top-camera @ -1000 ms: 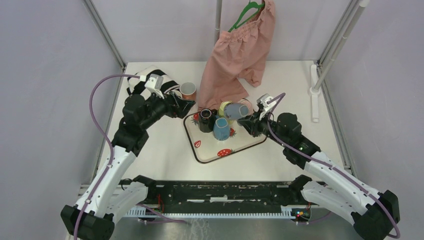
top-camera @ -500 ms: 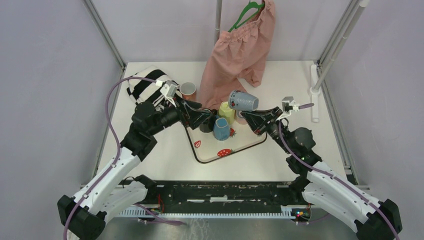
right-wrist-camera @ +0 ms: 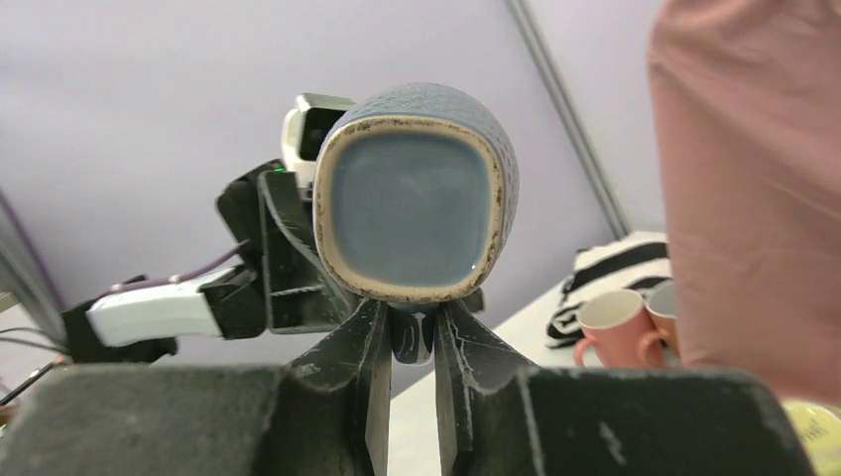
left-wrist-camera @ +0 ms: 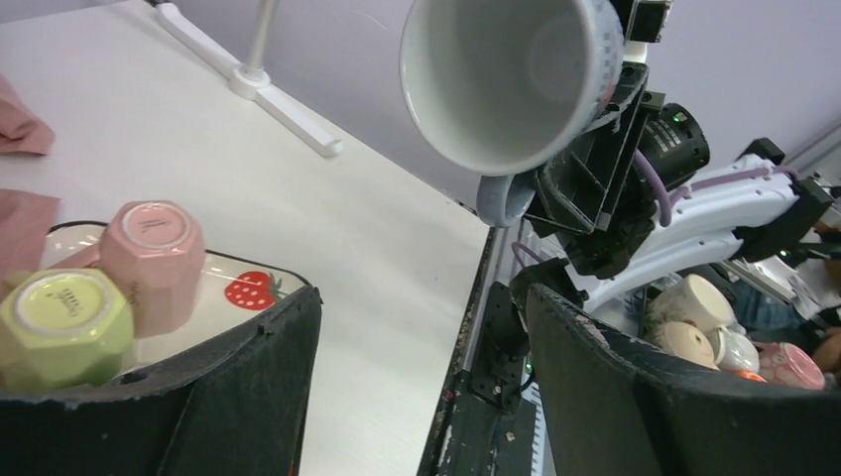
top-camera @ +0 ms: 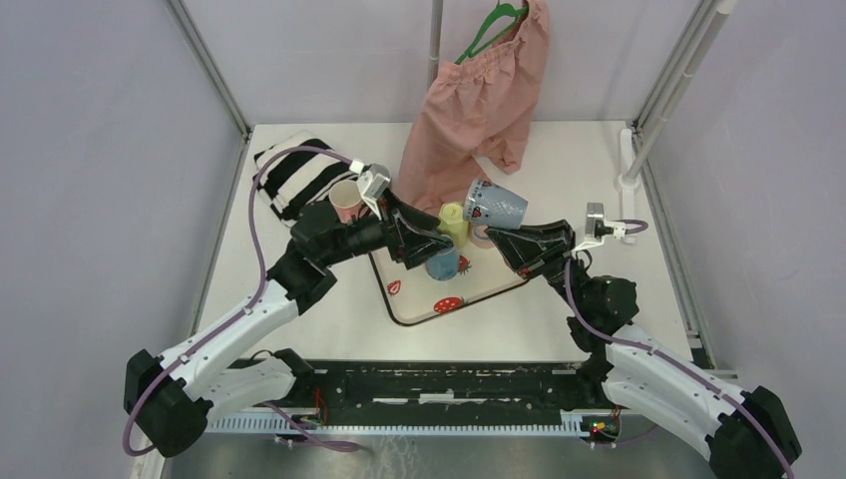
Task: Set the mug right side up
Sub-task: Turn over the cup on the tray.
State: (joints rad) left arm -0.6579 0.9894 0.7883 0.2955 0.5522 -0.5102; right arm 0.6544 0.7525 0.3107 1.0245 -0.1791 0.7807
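Observation:
A grey-blue mug hangs in the air above the strawberry tray, lying on its side. My right gripper is shut on its handle. The right wrist view shows the mug's base. In the left wrist view its open mouth faces my left gripper. That left gripper stands open and empty over the tray, just left of the mug and apart from it.
On the tray stand upside-down mugs: blue, yellow and pink. Upright pink mugs and a striped cloth lie behind the left arm. Pink shorts hang at the back. A white rack is at right.
My right gripper has lifted the grey-blue mug off the tray, up and to the right. The left arm has swung right over the tray, its jaws slightly narrower.

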